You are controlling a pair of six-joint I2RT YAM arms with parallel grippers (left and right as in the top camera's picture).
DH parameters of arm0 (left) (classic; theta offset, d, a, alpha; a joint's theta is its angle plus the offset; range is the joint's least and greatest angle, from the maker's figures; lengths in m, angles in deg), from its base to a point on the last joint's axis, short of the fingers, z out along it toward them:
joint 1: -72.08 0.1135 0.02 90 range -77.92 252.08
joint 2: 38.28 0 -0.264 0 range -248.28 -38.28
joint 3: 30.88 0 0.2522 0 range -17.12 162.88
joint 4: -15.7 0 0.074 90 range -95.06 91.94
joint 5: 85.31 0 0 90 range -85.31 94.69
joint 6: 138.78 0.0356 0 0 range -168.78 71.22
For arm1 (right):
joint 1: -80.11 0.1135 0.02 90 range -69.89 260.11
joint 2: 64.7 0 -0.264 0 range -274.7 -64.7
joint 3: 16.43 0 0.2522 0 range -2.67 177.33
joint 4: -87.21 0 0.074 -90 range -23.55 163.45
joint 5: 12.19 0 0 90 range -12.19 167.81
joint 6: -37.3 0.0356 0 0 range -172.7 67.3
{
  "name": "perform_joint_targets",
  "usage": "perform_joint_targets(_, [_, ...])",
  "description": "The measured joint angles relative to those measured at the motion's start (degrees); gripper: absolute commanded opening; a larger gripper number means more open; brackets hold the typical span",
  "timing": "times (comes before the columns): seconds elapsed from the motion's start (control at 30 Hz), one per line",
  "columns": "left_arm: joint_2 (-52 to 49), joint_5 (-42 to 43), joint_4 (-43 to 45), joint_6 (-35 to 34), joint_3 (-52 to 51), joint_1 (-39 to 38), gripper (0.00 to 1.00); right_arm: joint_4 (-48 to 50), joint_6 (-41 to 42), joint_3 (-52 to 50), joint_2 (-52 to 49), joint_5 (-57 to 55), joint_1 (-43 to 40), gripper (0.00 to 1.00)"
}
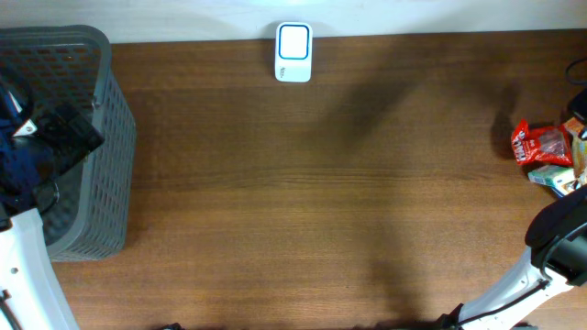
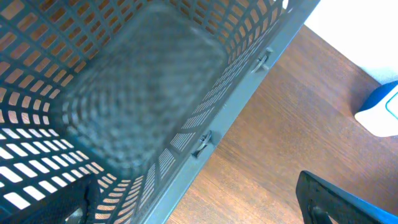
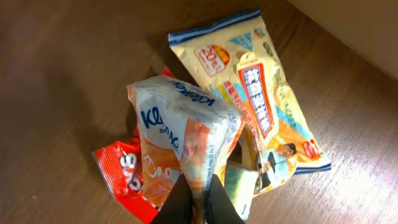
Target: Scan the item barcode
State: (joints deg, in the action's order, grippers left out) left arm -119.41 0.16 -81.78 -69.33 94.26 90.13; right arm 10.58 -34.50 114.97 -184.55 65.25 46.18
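The right gripper (image 3: pixel 198 196), at the bottom centre of the right wrist view, is pinched tight on the lower edge of a white-and-orange packet (image 3: pixel 186 134) with blue lettering. The packet stands tilted above three other packs. A red snack packet (image 3: pixel 118 171) lies under it at the lower left, and a yellow snack bag (image 3: pixel 267 99) with a blue-striped top edge stretches from the upper centre to the lower right. The other packs sit on the wooden table (image 3: pixel 62 74). In the overhead view this pile is at the far right edge of the frame.

The barcode scanner (image 1: pixel 293 52), white with a blue-rimmed window, stands at the top centre of the overhead view, well apart from the pile.

The left gripper (image 2: pixel 196 205) hangs with its dark fingers (image 2: pixel 329 199) spread wide and holding nothing. It is over the grey mesh basket (image 2: pixel 236 106), which fills the upper left of the left wrist view and the left edge of the overhead view.
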Motion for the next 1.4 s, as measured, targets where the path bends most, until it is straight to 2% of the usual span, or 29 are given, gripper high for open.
perform_joint_targets(0.03, [0.0, 0.0, -0.04, 0.0, 0.0, 0.0, 0.99, 0.13, 0.17, -1.77, 0.0, 0.0, 0.0, 0.76])
perform_joint_targets(0.07, [0.0, 0.0, -0.02, 0.0, 0.0, 0.0, 0.99, 0.52, 0.59, -3.28, 0.0, 0.0, 0.0, 0.92])
perform_joint_targets(0.1, [0.0, 0.0, -0.02, 0.0, 0.0, 0.0, 0.99, 0.33, 0.46, -4.55, 0.0, 0.04, 0.0, 0.99])
perform_joint_targets(0.23, [0.0, 0.0, -0.02, 0.0, 0.0, 0.0, 0.99, -1.33, 3.5, -4.74, 0.61, 0.22, 0.0, 0.99])
perform_joint_targets(0.3, [0.0, 0.0, -0.07, 0.0, 0.0, 0.0, 0.99, -3.15, 4.15, -5.46, 5.35, 2.73, 0.0, 0.99])
perform_joint_targets(0.33, [0.0, 0.0, 0.0, 0.02, 0.0, 0.0, 0.99, -6.14, 4.42, -5.38, 15.74, 6.91, 0.0, 0.99])
perform_joint_targets(0.4, [0.0, -0.02, 0.13, 0.0, 0.02, 0.0, 0.99, -12.96, 4.52, -5.16, 26.12, 11.28, 0.33, 0.99])
perform_joint_targets(0.47, [-0.04, 0.0, 0.0, 0.0, 0.0, 0.0, 0.99, -16.39, 4.26, -7.69, 33.92, 13.44, 2.73, 0.99])
perform_joint_targets(0.53, [-0.04, 0.0, 0.0, 0.0, 0.0, -0.02, 0.99, -18.78, 3.02, -15.93, 43.74, 15.74, 9.38, 0.99])
perform_joint_targets(0.6, [-0.04, 0.0, -0.07, 0.0, 0.0, 0.04, 0.99, -22.77, 2.67, -19.15, 48.35, 18.56, 12.83, 0.99])
perform_joint_targets(0.67, [-0.04, 0.0, -0.02, 0.0, 0.0, 0.04, 0.99, -23.52, 2.58, -19.47, 50.16, 20.04, 14.16, 0.99])
perform_joint_targets(0.97, [-0.04, 0.0, -0.04, 0.0, 0.0, 0.04, 0.99, -23.67, 0.61, -19.85, 44.54, 20.52, 14.69, 0.99])
perform_joint_targets(1.03, [-0.04, 0.0, -0.02, 0.0, 0.0, 0.04, 0.99, -21.24, -2.82, -20.33, 47.1, 20.63, 18.91, 0.99])
perform_joint_targets(1.1, [-0.04, 0.02, -0.07, 0.0, 0.0, 0.04, 0.99, -12.66, -6.47, -23.39, 54.4, 20.74, 25.77, 0.99])
perform_joint_targets(1.17, [-0.04, -0.04, -0.02, 0.0, 0.02, 0.04, 0.99, -3.82, -10.29, -33.03, 68.37, 21.11, 32.15, 0.99])
perform_joint_targets(1.2, [-0.04, 0.0, 0.0, 0.02, 0.0, 0.04, 0.99, -3.34, -11.39, -38.45, 75.36, 21.09, 33.59, 0.99])
perform_joint_targets(1.3, [-0.04, -0.02, 0.02, 0.0, 0.0, 0.04, 0.99, -2.75, -13.31, -46.73, 83.03, 20.41, 34.03, 0.99])
perform_joint_targets(1.37, [-0.04, -0.04, -0.02, 0.0, 0.02, 0.04, 0.99, 3.06, -17.42, -52.41, 87.47, 20.13, 34.05, 0.99])
perform_joint_targets(1.4, [-0.04, -0.02, 0.0, 0.0, 0.02, 0.04, 0.99, 10.51, -20.22, -59.1, 92.7, 20.15, 34.05, 0.99])
